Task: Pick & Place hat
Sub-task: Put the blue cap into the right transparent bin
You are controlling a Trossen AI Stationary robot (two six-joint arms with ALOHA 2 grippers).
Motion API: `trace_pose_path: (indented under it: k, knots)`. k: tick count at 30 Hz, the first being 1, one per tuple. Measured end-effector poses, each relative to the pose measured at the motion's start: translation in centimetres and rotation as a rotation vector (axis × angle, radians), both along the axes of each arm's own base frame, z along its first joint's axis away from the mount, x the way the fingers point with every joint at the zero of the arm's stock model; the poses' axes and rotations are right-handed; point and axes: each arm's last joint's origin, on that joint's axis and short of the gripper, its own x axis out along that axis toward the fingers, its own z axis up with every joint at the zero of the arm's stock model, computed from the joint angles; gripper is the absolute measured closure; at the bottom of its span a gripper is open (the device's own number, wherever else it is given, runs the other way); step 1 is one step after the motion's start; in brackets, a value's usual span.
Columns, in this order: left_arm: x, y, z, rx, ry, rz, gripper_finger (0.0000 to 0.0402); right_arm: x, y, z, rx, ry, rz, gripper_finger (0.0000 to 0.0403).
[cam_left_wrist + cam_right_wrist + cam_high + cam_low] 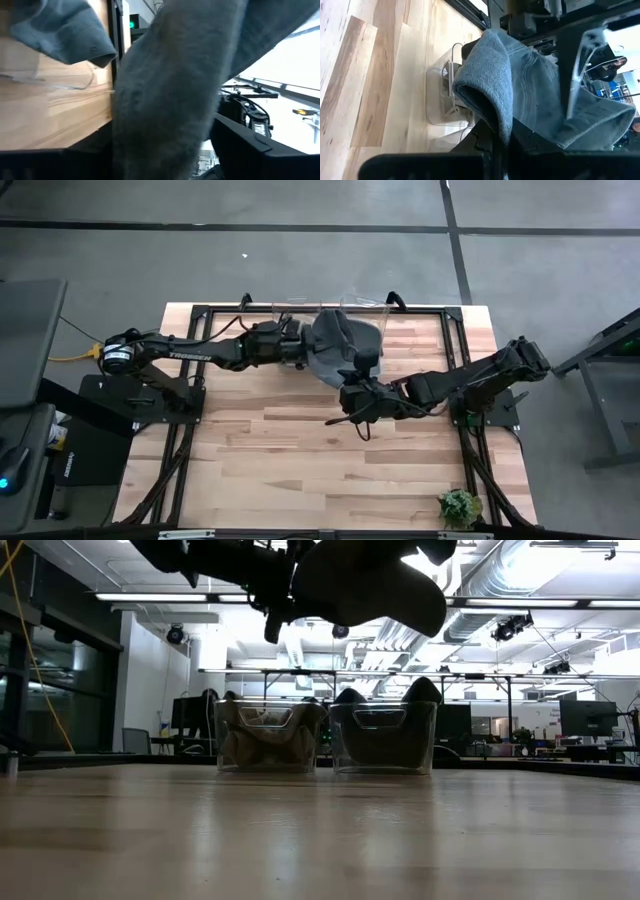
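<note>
Mostly we see bare wood table, two clear bins at back, office beyond; grey hat aloft, pinched by right pincer, left pincer still open around it, fingertips hidden.

You have the hat held up off the bench, over its far middle, between the two arms. The left claw meets the hat from the left side; the right claw meets it from the near right side. Behind and beneath the hat, at the far edge, two bins stand side by side: the left bin and the right bin, nearly touching. A small plant sits at the near right corner, well apart from everything else.
</note>
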Motion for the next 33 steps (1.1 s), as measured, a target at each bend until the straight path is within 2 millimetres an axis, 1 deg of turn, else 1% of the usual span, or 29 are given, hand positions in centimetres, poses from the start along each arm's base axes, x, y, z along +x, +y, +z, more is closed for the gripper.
trace_pose_path:
  k: [3, 6, 9, 12, 14, 19, 28, 30, 33]
  knots:
    - [0.01, -0.02, -0.04, -0.01, -0.002, -0.005, 0.0203, 0.02, 0.0, 0.01, 0.0, -0.003, 0.0, 0.039]
    - [-0.02, -0.02, -0.22, -0.016, 0.017, -0.004, 0.025, 0.02, 0.01, 0.02, 0.001, -0.004, 0.0, 0.039]
    - [-0.03, -0.01, -0.27, -0.014, 0.021, -0.001, 0.0304, 0.03, 0.01, 0.03, 0.001, -0.006, 0.0, 0.039]
    - [-0.03, 0.01, -0.28, -0.008, 0.023, 0.004, 0.037, 0.04, 0.01, 0.05, 0.001, -0.007, 0.0, 0.039]
    - [-0.03, 0.01, -0.26, -0.001, 0.023, 0.005, 0.0392, 0.04, 0.02, 0.04, 0.001, -0.006, 0.001, 0.039]
    - [-0.03, 0.01, -0.28, 0.016, 0.029, 0.003, 0.0399, 0.03, 0.04, 0.04, 0.002, -0.007, 0.001, 0.039]
    - [-0.04, -0.02, -0.4, 0.035, 0.045, -0.01, 0.0401, 0.05, 0.06, 0.04, 0.009, -0.005, 0.01, 0.0387]
    - [-0.04, -0.03, -0.4, 0.035, 0.046, -0.014, 0.0401, 0.06, 0.1, 0.0, 0.018, -0.002, 0.021, 0.0367]
    - [-0.04, -0.05, -0.42, 0.034, 0.047, -0.017, 0.0401, 0.1, 0.11, 0.05, 0.029, -0.015, 0.017, 0.0324]
